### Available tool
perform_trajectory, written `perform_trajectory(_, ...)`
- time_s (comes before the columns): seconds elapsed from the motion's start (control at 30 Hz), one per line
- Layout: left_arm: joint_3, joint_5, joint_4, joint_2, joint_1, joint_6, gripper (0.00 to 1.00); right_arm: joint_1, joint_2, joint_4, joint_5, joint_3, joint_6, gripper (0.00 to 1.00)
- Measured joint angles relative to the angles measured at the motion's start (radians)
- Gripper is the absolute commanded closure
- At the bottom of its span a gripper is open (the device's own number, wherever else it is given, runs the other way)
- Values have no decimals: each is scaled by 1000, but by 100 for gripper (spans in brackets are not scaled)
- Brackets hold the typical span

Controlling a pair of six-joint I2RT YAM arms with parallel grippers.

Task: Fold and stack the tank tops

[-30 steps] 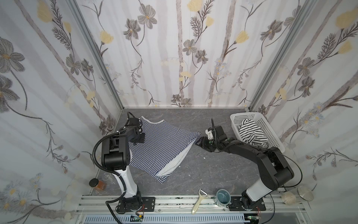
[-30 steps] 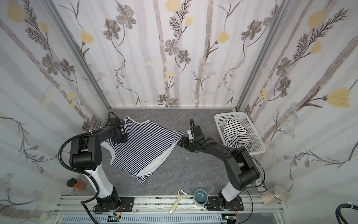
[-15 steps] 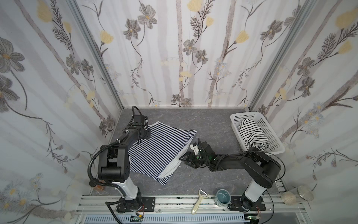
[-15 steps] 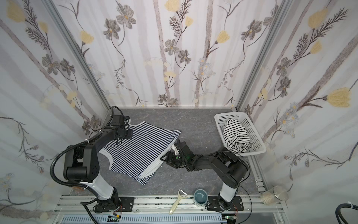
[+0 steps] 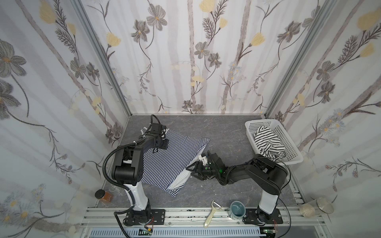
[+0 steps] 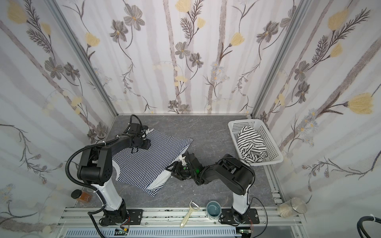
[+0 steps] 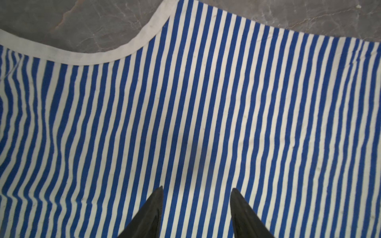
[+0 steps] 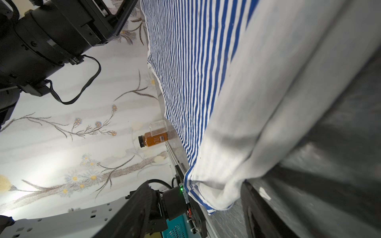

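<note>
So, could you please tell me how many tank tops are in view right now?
2. The navy-striped tank top lies spread on the table, left of centre; the black-striped tank top sits bunched inside the white basket. Another could be hidden beneath that one.

**Both arms reach in, jaws apart**

The left arm [image 5: 127, 164] rises from its base at lower centre-left, bends at the elbow and stretches toward the upper middle of the frame. The left gripper [image 7: 196, 188] points down, its two black fingers [image 7: 151, 216] spread with a clear gap. The right arm [image 5: 268, 175] folds low from the lower right and reaches leftward. The right gripper [image 5: 190, 172] lies nearly level at frame centre, jaws parted.
</note>
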State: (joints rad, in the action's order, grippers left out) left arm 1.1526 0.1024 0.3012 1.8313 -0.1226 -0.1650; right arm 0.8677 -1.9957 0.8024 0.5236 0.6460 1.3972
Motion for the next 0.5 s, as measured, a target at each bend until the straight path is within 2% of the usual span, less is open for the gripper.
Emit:
perform_trajectory(0.23, -24, -8, -13, 5, 0, 0, 46, 10, 66, -114, -14, -5, -28, 30)
perform_trajectory(0.5, -63, -39, -19, -7, 0, 0, 46, 11, 14, -134, -24, 18, -36, 30)
